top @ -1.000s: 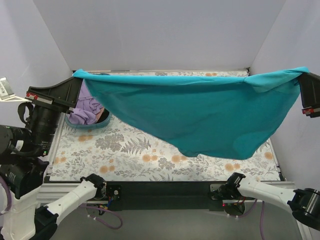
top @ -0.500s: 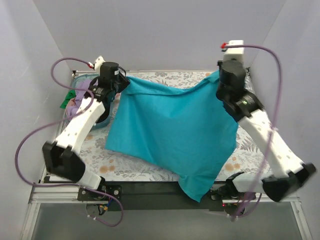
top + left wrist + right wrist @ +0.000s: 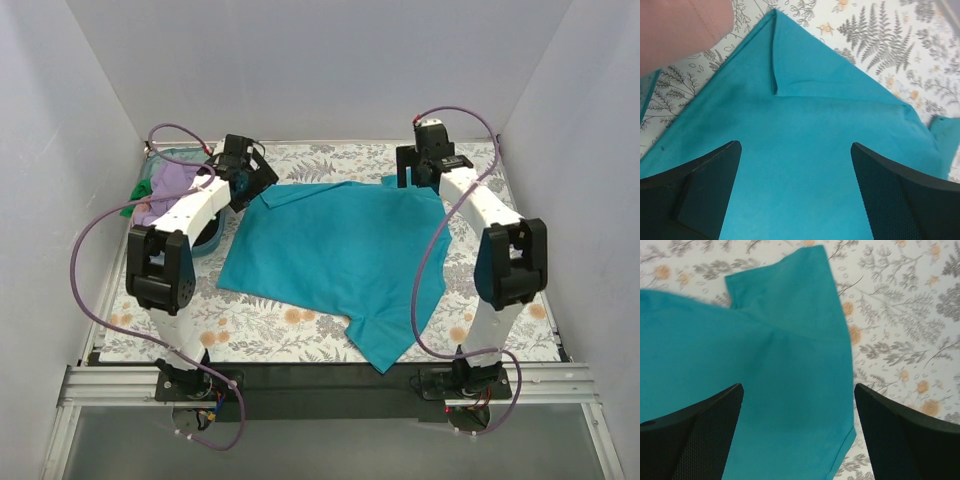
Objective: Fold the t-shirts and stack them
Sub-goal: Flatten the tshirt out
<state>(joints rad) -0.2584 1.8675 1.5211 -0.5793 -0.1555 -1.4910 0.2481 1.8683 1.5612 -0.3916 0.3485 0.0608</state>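
Presently spread wide, gripping nothing: left gripper (image 3: pixel 794 150) and right gripper (image 3: pixel 799 390). Positioned over far-left and far-right corners of teal t-shirt (image 3: pixel 340 250), laid flat across centre of table (image 3: pixel 270 325).

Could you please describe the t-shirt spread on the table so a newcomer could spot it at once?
On the floral table, look between the left pincer and the right pincer at the far side. The teal-blue t-shirt lies spread there, one corner reaching the near edge. Unlike the lavender t-shirt bunched in the basket far left, it lies flat.
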